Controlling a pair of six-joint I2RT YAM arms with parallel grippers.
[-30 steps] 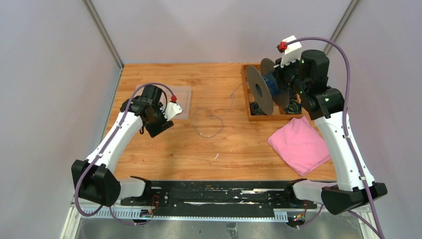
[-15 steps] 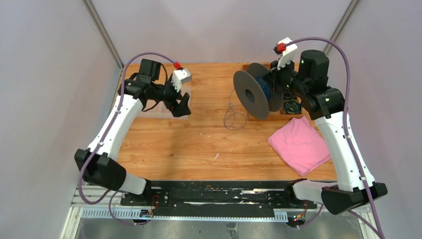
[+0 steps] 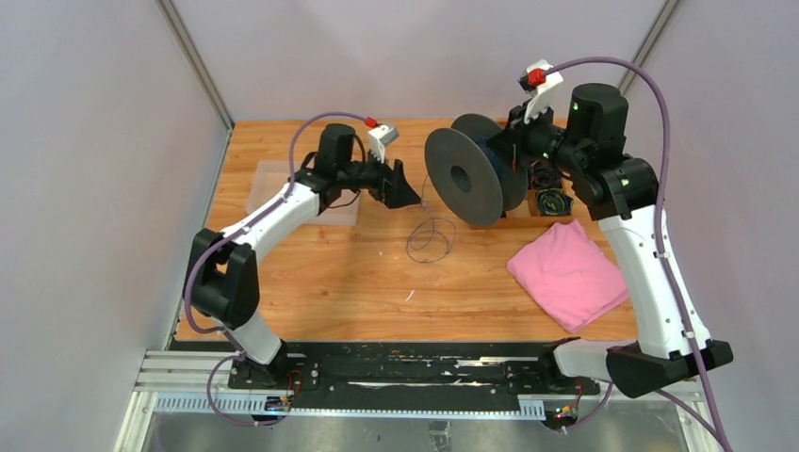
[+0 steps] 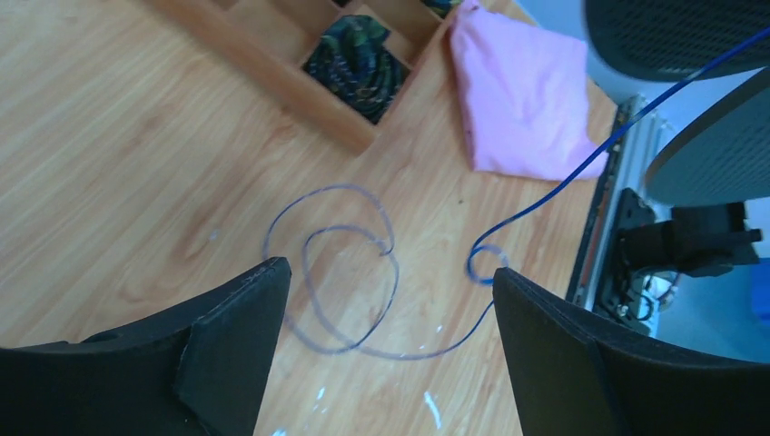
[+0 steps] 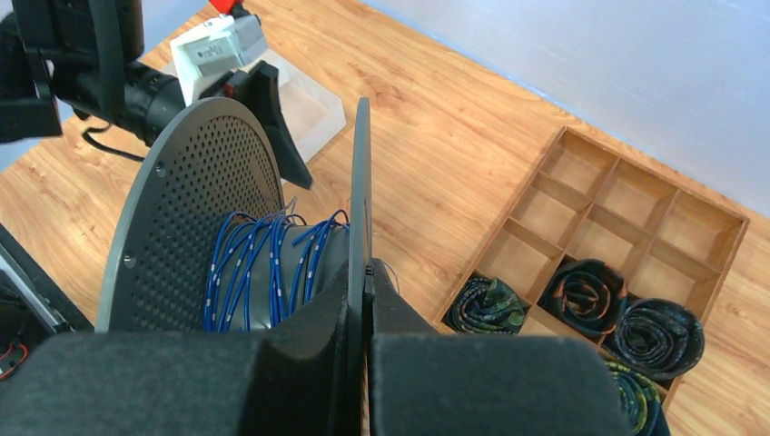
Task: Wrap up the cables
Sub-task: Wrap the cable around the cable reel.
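Cable (image 3: 430,240) lies on the desk (image 3: 330,273) in thin, dark, loose round loops, about in the middle. One end of it goes up off the wood toward the spool (image 3: 462,177). More of it is already wound round the middle of the spool in loose blue turns (image 5: 263,272).

My left tool (image 4: 389,272) hangs in the air above the loops. Its two black fingers are spread wide apart and hold nothing. The loops show on the desk between the fingers. A small curl of the cable sits close to one finger, but I cannot tell if it touches.

My right tool (image 5: 363,304) is squeezed tight on the edge of one grey round plate of the spool. It holds the spool up off the desk, tipped on its side, so the other plate faces my left tool. The plates have lots of tiny holes.

Behind the spool is a wooden tray (image 5: 656,173) with many little boxes. Some boxes hold tight dark rolled bundles (image 5: 581,295). A pink cloth (image 3: 567,273) lies near the tray, on my right side. A clear flat tray (image 3: 269,179) sits far over on my left.
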